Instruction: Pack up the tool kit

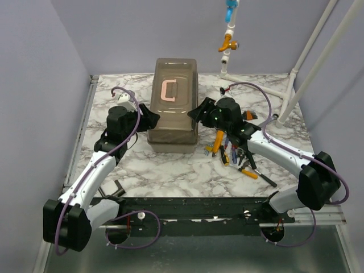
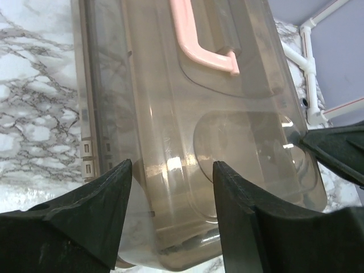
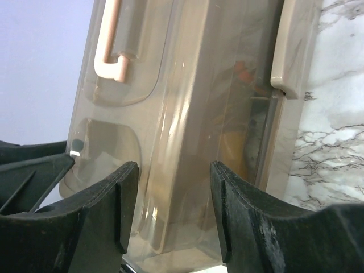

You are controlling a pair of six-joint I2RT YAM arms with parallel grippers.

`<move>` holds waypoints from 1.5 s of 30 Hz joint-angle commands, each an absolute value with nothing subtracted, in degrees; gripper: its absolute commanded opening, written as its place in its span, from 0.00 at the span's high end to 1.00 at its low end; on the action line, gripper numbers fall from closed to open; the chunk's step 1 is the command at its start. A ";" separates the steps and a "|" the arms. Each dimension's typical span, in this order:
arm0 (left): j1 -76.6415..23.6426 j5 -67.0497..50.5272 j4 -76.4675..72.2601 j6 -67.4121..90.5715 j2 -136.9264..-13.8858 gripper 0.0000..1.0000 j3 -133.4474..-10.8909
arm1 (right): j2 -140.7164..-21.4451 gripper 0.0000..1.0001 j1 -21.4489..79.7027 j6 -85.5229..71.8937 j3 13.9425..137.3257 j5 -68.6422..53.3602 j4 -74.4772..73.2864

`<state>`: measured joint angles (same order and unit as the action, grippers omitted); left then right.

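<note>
The grey-brown toolbox (image 1: pixel 173 105) stands on the marble table, its smoky lid down and its pink handle (image 1: pixel 168 90) on top. My left gripper (image 1: pixel 151 119) is open at the lid's near left corner; in the left wrist view its gripper (image 2: pixel 172 213) straddles that corner of the toolbox (image 2: pixel 187 114). My right gripper (image 1: pixel 195 113) is open at the lid's near right corner; in the right wrist view its gripper (image 3: pixel 173 207) straddles the toolbox (image 3: pixel 187 114) edge. Loose tools (image 1: pixel 236 153) with orange, blue and red handles lie right of the box.
A white pipe frame (image 1: pixel 307 62) stands at the back right, and a white pipe with an orange and a blue valve (image 1: pixel 229 40) hangs behind the box. A small dark tool (image 1: pixel 118 187) lies near the left arm's base. A beige latch (image 3: pixel 293 45) shows on the box's side.
</note>
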<state>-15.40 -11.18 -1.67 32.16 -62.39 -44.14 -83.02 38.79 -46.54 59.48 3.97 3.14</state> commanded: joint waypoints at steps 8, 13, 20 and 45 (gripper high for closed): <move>-15.54 -9.99 13.50 30.29 -58.67 0.30 -47.52 | -86.30 0.42 45.71 -50.27 57.46 -2.19 4.48; -14.68 -11.41 12.49 30.26 -57.31 0.22 -48.10 | -86.01 0.41 47.53 -49.39 59.07 -0.70 3.32; -14.68 -8.53 17.10 30.00 -56.24 0.02 -52.36 | -81.56 0.07 46.71 -46.11 61.75 6.18 -2.71; -15.91 -5.50 34.62 22.59 -90.03 0.03 -88.91 | -99.78 0.00 14.77 -64.02 40.30 -36.95 64.24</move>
